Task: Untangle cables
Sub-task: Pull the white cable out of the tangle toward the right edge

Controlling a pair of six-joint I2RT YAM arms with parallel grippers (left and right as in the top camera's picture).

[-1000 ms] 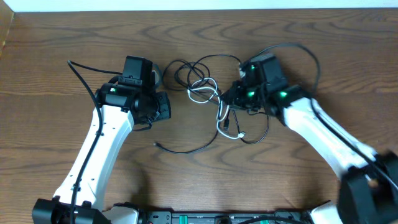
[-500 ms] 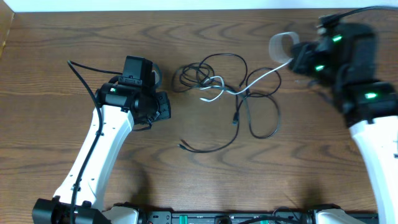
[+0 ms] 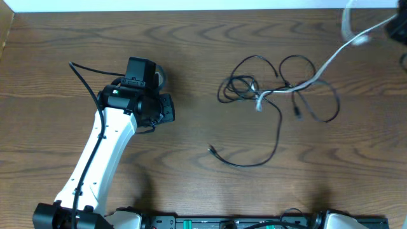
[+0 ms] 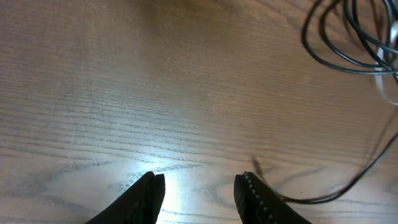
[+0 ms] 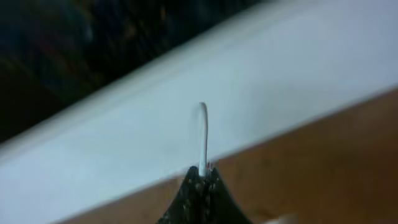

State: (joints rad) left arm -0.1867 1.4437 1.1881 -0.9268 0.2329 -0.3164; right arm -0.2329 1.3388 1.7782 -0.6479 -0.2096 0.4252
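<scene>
Cables lie on the right half of the wooden table in the overhead view: several black cords form tangled loops, and one of them trails toward the near side and ends in a small plug. A white cable rises out of the tangle and runs taut to the far right corner, where only a dark piece of the right arm shows at the frame's edge. The left arm stands well apart from the cords, on the left side of the table, its wrist pointing toward them. From the left wrist camera, the left gripper is spread, with nothing but bare wood between its two black fingers. Black loops sit at the far right of that view, and one black cord curves along the near right, its plug end lying just beside the right-hand finger. The right wrist view is blurred. There the right gripper has its fingertips pressed together, pinching the white cable, whose short end sticks straight up above them against a pale band, with brown wood at the lower right.
</scene>
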